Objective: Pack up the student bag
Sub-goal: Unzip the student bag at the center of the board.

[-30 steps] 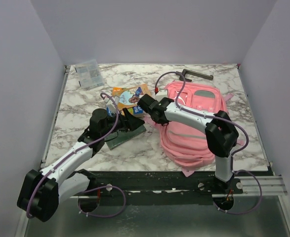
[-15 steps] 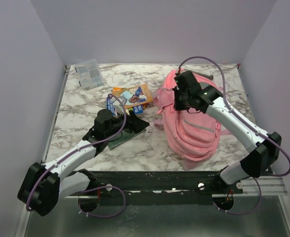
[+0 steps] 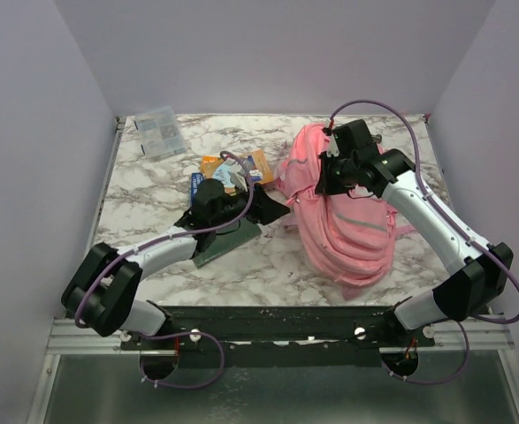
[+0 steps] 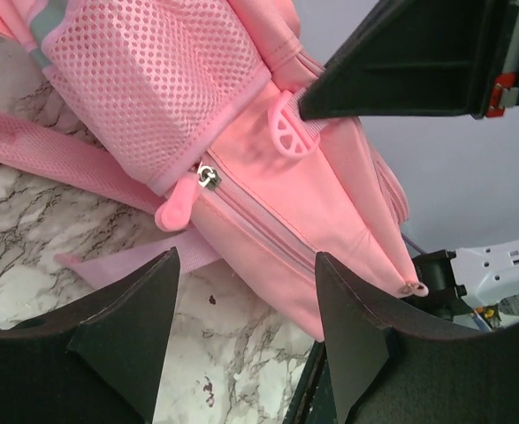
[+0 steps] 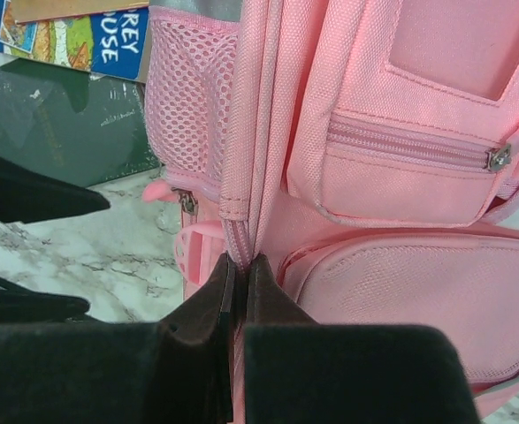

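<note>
Pinching a seam of the pink student bag (image 3: 352, 234), the right hand (image 5: 239, 269) is clamped tight; the bag slumps on the right of the bench (image 3: 140, 190). The left hand (image 4: 243, 265) gapes empty just beside it.

The left arm (image 3: 153, 252) lies low, reaching from its base toward the table's middle. The left gripper (image 4: 246, 258) points right with its jaws spread wide. The right arm (image 3: 436, 221) swings out to the right, folds at the elbow and reaches back inward. The right gripper (image 5: 241, 263) is pinched tight on a fold of the bag (image 5: 400, 159).
</note>
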